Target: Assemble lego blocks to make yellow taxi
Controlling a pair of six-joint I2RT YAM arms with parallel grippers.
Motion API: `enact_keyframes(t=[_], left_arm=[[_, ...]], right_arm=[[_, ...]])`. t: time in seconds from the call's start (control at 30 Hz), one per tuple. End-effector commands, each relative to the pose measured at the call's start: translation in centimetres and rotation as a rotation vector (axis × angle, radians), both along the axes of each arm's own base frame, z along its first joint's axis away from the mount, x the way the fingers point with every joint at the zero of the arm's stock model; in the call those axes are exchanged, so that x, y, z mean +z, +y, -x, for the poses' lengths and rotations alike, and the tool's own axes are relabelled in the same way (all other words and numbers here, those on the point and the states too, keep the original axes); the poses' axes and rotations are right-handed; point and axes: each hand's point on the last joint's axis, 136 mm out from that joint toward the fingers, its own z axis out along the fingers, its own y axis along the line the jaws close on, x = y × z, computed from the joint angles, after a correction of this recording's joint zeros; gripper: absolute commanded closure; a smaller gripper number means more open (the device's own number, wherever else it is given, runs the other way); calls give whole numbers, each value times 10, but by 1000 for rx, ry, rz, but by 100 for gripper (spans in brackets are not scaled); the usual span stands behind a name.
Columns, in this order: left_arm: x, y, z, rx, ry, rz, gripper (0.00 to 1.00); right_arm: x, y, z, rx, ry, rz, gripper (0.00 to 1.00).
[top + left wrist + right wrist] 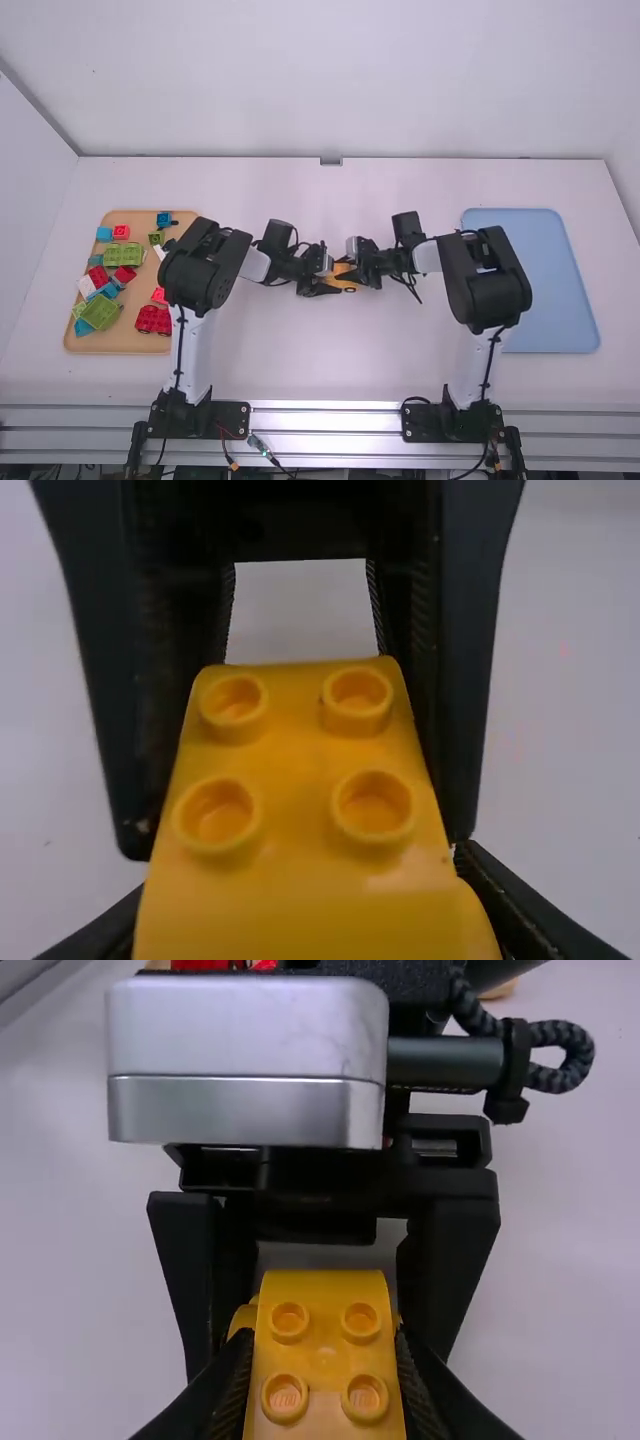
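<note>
Over the white table [330, 370], both arms [206, 265] bend inward, jaws clamping a yellow piece [295, 765].

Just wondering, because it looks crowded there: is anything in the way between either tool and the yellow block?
Nothing visible. The left tool and the right tool both hold the yellow block directly, one finger on each side.

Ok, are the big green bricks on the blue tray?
No, the green bricks lie on the tan tray, beside the left arm.
</note>
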Motion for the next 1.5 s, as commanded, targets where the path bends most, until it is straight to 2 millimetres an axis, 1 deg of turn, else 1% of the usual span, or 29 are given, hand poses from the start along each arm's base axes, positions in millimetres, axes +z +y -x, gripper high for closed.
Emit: enact_keyframes(t=[0.0, 0.1, 0.17, 0.37, 0.47, 0.6, 0.77, 0.87, 1.03, 1.13, 1.23, 1.33, 1.47], left_arm=[[-14, 0, 4, 12, 19, -41, 65], [-16, 0, 2, 20, 19, -49, 66], [-15, 0, 2, 20, 18, -49, 66], [-15, 0, 2, 20, 18, -49, 66], [-16, 0, 2, 21, 17, -50, 66], [-16, 0, 2, 21, 16, -50, 66], [-15, 0, 2, 21, 14, -49, 66], [-15, 0, 1, 23, 11, -50, 67], [-14, 0, -1, 23, 0, -46, 68], [-15, 3, -15, 108, 37, -63, 72], [-14, 4, -18, 123, 33, -66, 72], [-12, 1, -12, 81, 12, -48, 72], [-10, 0, -11, 73, 16, -37, 71]], right_arm=[[-12, -6, 7, -41, 75, 57, 100], [-16, -7, 10, -43, 83, 73, 100], [-15, -7, 13, -28, 77, 66, 100], [-16, -14, 8, -50, 73, 72, 100], [-15, -17, 10, -44, 77, 66, 100], [-16, -20, 8, -56, 74, 73, 100], [-22, -14, 19, -30, 78, 91, 100], [-25, -19, 19, -44, 83, 101, 100], [-25, -20, 21, -47, 66, 99, 100], [-28, -19, 24, -43, 35, 100, 100], [-31, -22, 20, -74, 36, 109, 100], [-32, -23, 21, -84, 39, 103, 100], [-34, -24, 23, -85, 43, 108, 100]])
